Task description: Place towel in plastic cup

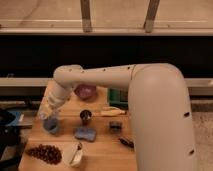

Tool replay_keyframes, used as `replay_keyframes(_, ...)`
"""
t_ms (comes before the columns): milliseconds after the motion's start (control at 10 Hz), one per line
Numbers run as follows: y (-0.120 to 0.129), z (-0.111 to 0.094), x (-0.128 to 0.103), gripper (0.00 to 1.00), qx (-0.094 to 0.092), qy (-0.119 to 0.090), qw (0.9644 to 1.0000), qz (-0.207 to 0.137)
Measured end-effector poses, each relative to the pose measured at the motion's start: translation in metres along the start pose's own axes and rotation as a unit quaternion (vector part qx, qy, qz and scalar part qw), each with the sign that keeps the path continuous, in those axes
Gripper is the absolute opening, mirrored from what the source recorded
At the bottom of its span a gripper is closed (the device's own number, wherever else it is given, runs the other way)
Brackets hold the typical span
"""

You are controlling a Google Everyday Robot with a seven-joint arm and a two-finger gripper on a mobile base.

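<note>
Far left, off the table's edge, a dark and blue object (11,120) sits beside the table; identity unclear. Wooden table (102,150) runs from there toward the arm's bulk on the right. Near the left edge, the gripper (48,113) hangs low directly above a blue-grey plastic cup (51,126), either touching it or a little way clear of it, cannot tell which; a pale bundle at the gripper looks like the towel (46,109), sitting at or just above the cup mouth. Cannot tell how the gripper is set. Front left corner: dark reddish cluster like grapes (44,153), close to the table's front edge. Just right of it, a white bowl-like item (73,154). Centre: blue sponge-like pad (85,133), a small dark cup (86,116) behind it, a purple bowl (85,91) toward the back edge. Further right: a yellowish long item (113,112), a small dark block (115,125), a dark utensil (126,142), a green object (118,96) at the back. Robot arm (150,100) covers the right side. Open room lies between cup and sponge, and along the centre front.
</note>
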Motion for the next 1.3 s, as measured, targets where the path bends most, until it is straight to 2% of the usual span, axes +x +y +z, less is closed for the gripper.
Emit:
replay_keyframes(400,0.014,0.006,0.014,0.00,-0.007,-0.005,0.9999,0.013)
replay_keyframes(600,0.015,0.016,0.021,0.03,-0.023,-0.003,0.9994,0.027)
replay_keyframes(900,0.001,0.038,0.040,0.31,-0.047,0.003,0.9972,0.059)
replay_keyframes(1300,-0.007,0.039,0.043,0.71,-0.051,0.004,0.9962,0.070)
